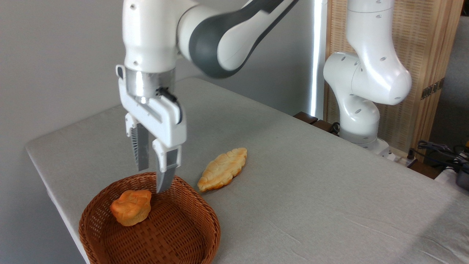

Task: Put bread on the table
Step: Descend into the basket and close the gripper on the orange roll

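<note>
Orange bun [131, 212] sits in the basket [190, 234] near the desk's [329, 176] front-left corner — probably light and squashy. The hand [153, 179] hangs open above it, holding nothing — grip its sides gently.

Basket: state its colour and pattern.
Brown woven wicker basket, clearest in the camera view.

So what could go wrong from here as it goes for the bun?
The gripper hangs roughly above the bread, but still too high, so closing now would likely miss. Descending here, a finger may catch the wicker. The bread's lumpy shape could slip.
</note>
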Tool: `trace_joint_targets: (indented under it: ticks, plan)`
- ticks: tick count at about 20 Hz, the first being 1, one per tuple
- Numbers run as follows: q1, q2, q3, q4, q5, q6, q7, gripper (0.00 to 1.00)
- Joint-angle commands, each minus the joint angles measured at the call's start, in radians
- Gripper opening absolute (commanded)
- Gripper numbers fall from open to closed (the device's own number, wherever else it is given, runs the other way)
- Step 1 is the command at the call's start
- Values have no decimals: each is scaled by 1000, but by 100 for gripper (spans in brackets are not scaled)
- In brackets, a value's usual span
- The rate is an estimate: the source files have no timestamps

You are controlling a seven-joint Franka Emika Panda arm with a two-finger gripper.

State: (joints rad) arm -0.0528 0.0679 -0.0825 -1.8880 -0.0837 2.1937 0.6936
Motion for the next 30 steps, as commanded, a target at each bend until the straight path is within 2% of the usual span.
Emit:
trace_joint_targets:
  ticks: [1,6,11,22,30]
  plan:
    - [2,61,-16,26,-13,78,21,100]
    - [2,88,-26,26,-8,141,24,100]
    - [2,150,-28,26,-8,221,23,100]
    - [2,150,-42,26,-22,215,14,100]
    - [2,156,-45,21,-11,213,23,100]
